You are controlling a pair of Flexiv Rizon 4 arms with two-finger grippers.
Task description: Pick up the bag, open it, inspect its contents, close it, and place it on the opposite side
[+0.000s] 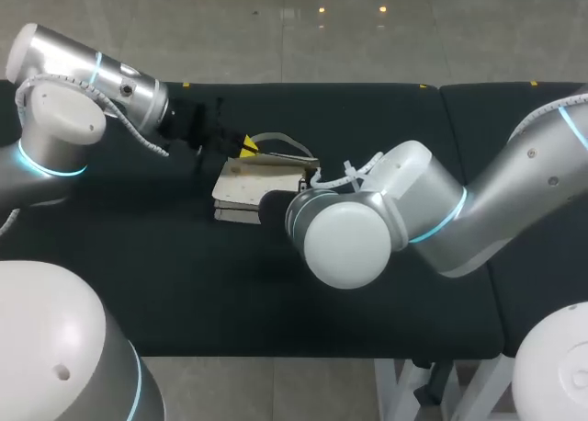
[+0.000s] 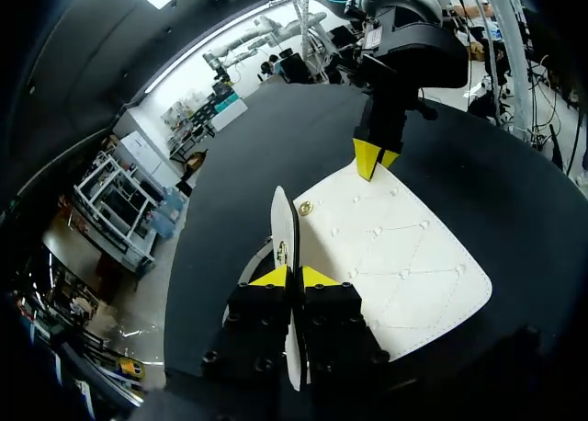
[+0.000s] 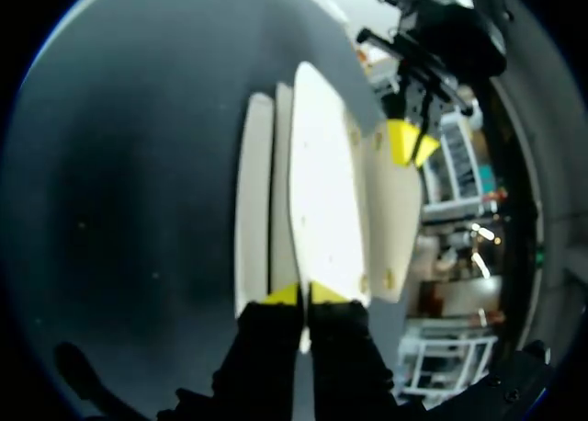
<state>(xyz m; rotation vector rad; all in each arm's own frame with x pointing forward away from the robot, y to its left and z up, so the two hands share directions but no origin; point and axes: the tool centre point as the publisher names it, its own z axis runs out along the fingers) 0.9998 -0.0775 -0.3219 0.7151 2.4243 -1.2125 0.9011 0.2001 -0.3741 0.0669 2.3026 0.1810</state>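
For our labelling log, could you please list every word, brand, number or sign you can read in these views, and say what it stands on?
None: no text can be read in any of the three views.
White bag: a quilted flap with small studs, no print visible.
Round gold fitting on the flap: too small to show any marking.
Black table: no label or sign on it.
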